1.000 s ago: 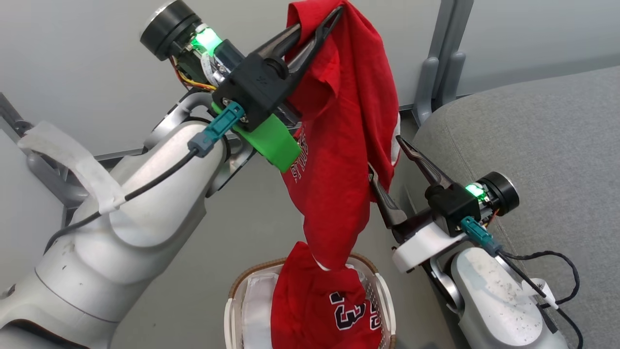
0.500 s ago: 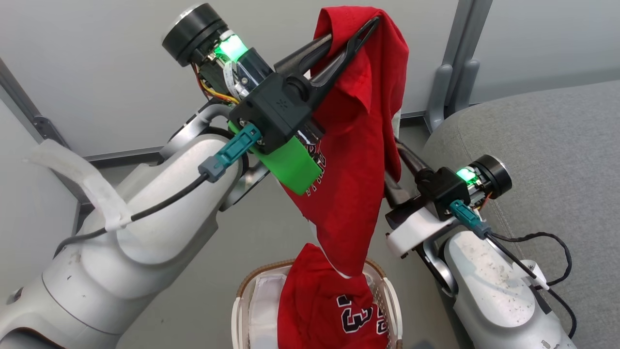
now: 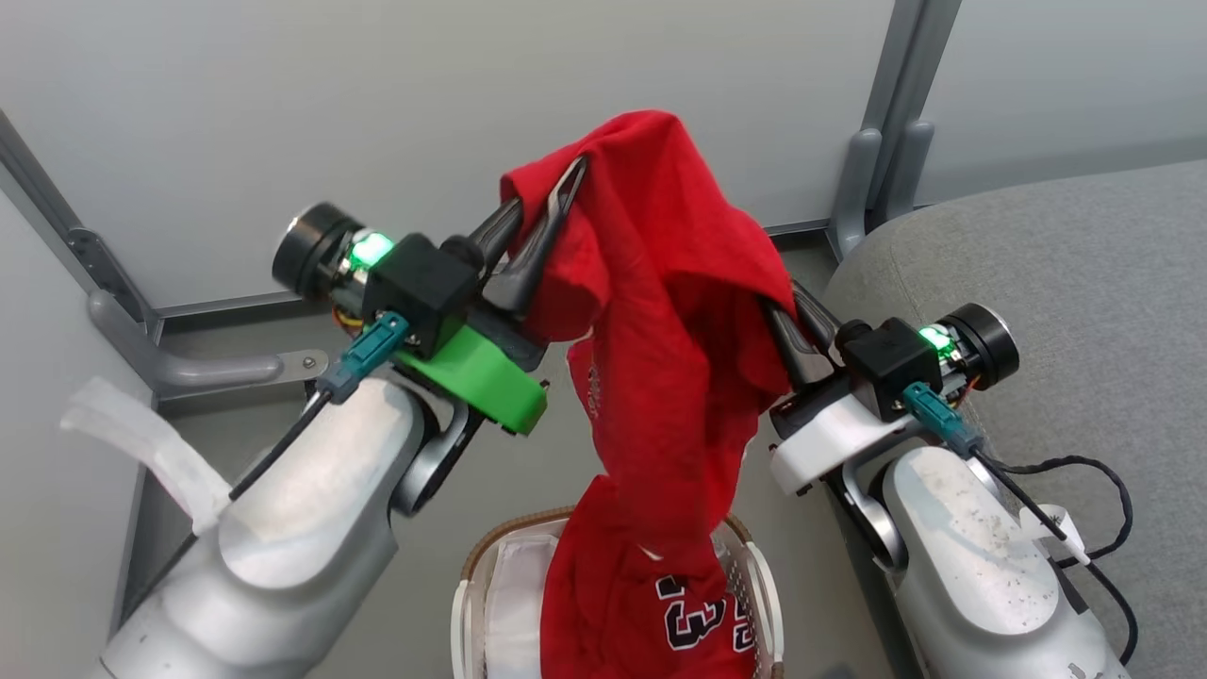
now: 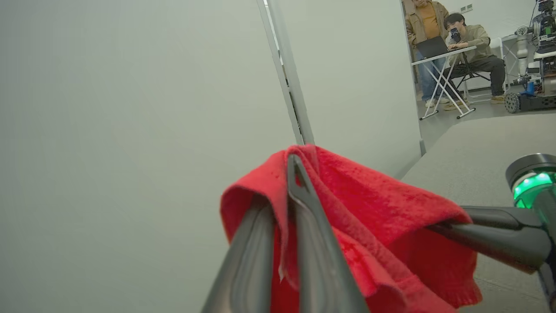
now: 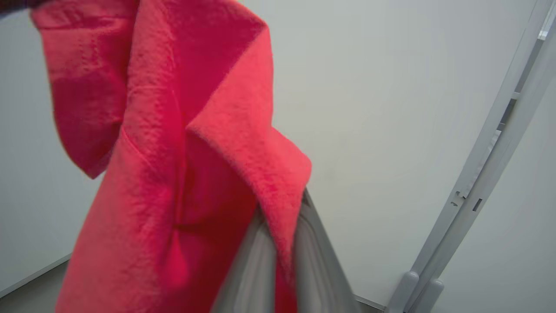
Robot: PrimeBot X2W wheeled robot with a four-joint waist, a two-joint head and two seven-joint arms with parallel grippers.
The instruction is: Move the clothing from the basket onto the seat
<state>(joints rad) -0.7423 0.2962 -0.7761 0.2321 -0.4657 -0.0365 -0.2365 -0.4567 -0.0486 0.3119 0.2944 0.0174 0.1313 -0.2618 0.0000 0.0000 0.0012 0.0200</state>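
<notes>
"Two pincers, one garment: what does each hold?" the student asks.

"Left gripper [image 3: 566, 184], raised at centre: fingers pressed together on a fold at the top of the red jersey [image 3: 679, 311]. Right gripper [image 3: 778, 316], lower and just beside the seat [image 3: 1037, 264]: likewise pinched tight on a side fold. The cloth drapes between the two and hangs down to the basket [image 3: 490, 545], where a second red jersey [image 3: 651, 622] and a white garment [image 3: 514, 594] lie."

"Is the hanging end clear of the basket?"

"Probably not. Its tip meets the pile, though whether it rests there or merely overlaps in the head view is hard to tell."

"How will it handle?"

"Light, limp, not slippery: it sags wherever unsupported and will trail. Thin bunched folds, as here, give the surest hold. Two grips set well apart near the upper edge should keep it spread for laying on the seat."
</notes>
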